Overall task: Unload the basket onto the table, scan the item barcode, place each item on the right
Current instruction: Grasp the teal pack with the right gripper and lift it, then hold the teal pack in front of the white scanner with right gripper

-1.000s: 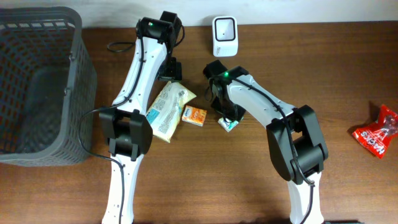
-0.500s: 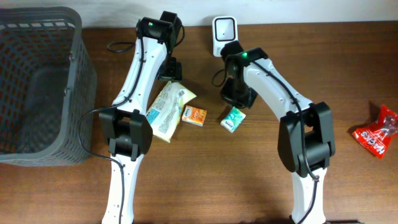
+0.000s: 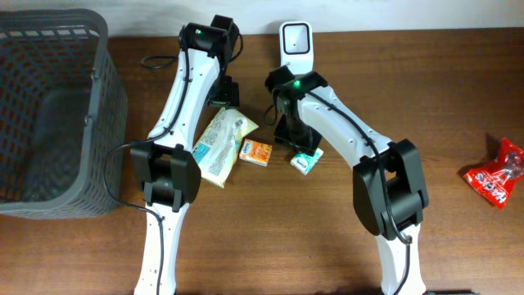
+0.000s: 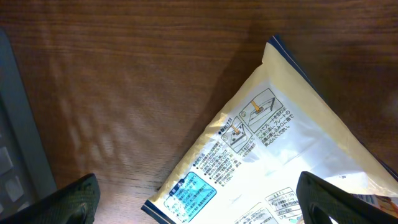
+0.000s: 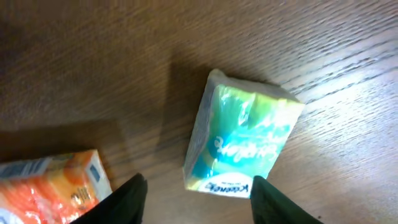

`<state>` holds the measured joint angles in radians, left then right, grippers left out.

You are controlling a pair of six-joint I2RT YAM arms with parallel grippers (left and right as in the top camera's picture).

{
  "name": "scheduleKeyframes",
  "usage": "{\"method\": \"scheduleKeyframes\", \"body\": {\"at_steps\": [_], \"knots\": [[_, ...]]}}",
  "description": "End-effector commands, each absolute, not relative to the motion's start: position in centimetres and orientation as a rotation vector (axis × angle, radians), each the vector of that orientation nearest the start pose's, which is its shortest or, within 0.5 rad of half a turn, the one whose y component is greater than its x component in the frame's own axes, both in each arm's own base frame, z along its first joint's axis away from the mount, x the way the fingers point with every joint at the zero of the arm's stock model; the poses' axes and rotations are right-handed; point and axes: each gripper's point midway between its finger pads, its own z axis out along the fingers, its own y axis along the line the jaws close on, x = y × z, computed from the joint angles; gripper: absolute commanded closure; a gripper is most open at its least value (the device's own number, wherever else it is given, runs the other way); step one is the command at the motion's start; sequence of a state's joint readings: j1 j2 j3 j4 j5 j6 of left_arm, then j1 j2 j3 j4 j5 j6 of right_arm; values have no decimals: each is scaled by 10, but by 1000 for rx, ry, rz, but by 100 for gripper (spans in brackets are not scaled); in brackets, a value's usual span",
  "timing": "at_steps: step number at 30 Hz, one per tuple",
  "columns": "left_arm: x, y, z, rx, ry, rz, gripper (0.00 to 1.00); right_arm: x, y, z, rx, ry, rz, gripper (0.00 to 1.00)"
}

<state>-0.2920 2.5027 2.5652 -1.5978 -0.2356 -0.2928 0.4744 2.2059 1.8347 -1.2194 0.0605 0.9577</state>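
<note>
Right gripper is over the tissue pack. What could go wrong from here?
The tissue pack lies skewed under the open right gripper, so closing may catch only a corner and let it slip. The orange box sits close beside one finger and could get nudged.

**Even light from above, blurred edges up close**

The overhead view is bright and evenly lit from above. The worktop (image 3: 458, 98) shows crisp grain, with only short, soft shadows under the arms. The white scanner (image 3: 295, 45) comes close to washing out, while the basket (image 3: 49, 123) at the left of the frame stays murky. In the left wrist view a pale sheen streaks the wood at the left, and the fingertips (image 4: 68, 202) of the left jaws are dark blurs in the bottom corners. In the right wrist view the tissue pack (image 5: 242, 143) casts a broad shadow to its left, and the fingertips (image 5: 127, 199) of the right jaws blur along the bottom edge.
</note>
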Motion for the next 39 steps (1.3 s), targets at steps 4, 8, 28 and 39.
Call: {"method": "scheduleKeyframes", "body": {"at_steps": [4,8,28,39], "knots": [[471,-101,103,-27,3034,316,1,375,170,20,851,2969,-198,48],[471,-101,103,-27,3033,316,1,373,168,11,851,2969,-199,53],[471,-101,103,-26,3034,316,1,384,164,19,799,3049,-91,96],[472,-102,103,-27,3031,314,1,475,190,77,362,2892,664,96]]}}
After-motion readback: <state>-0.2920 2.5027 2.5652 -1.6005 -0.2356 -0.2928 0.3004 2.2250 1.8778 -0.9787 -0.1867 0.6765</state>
